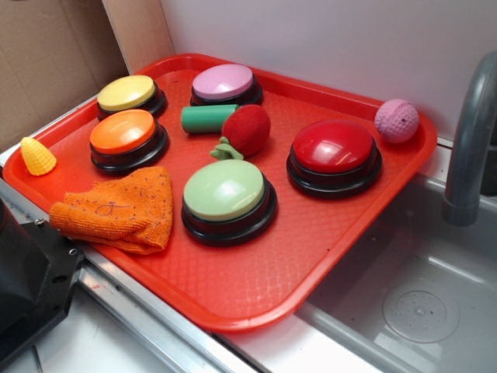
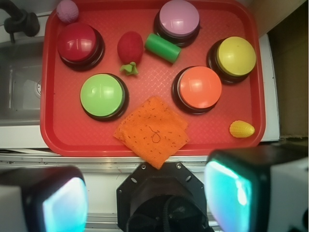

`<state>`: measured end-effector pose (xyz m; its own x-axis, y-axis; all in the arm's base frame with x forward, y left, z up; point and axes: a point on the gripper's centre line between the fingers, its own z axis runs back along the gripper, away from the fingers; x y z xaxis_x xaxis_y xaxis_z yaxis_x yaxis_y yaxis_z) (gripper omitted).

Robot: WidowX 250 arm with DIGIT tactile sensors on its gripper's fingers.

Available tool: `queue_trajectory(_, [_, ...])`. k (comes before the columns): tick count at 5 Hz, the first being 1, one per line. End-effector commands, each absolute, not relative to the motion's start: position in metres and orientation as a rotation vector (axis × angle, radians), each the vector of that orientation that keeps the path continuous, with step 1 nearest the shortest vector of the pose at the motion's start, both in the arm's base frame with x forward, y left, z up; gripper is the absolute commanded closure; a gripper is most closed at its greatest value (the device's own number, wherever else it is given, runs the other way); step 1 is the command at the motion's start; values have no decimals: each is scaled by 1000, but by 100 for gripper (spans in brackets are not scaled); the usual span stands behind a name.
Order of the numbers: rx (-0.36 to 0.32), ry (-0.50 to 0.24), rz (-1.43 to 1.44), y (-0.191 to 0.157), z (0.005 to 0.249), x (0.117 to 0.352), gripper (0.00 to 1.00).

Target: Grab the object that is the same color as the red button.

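A: Where does the strawberry lie, and why is it the one to take?

B: It lies on the red tray near the middle, between the red button and the green cylinder. Its leafy stem points toward the green button and sits just beside that button's rim. It is the only loose thing whose colour matches the red dome. The pink ball in the far corner is paler, and the cylinder is green.

A: And the gripper?

B: In the wrist view its two pads frame the bottom of the picture, wide apart, with nothing between them. So it hangs spread and empty, well back from the tray and high enough that the whole tray is in sight. That looks like a survey position, from which every thing can be compared before committing.

A: What does the placing mean for the reach?

B: The strawberry is hemmed in. The cylinder's end nearly touches it in the exterior view, and the buttons stand taller around it. Coming straight down over the fuzzy body seems safest, with the pads closing across its width and clear of the cylinder. The orange cloth and the yellow cone lie near the tray's front edge, away from the strawberry.

A: How far along is the task?

B: Barely begun, by the look of it: the strawberry is untouched.
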<state>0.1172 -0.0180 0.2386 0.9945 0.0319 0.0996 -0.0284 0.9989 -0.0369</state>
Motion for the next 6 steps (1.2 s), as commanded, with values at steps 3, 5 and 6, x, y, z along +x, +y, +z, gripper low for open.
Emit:
queue_trajectory(3, [2,-35,225,-22,204,165,0])
queue_trajectory(5, [12,-45,446,-19,161,214,0])
queue_trajectory(6, [37,-48,525,-22,131,243,0])
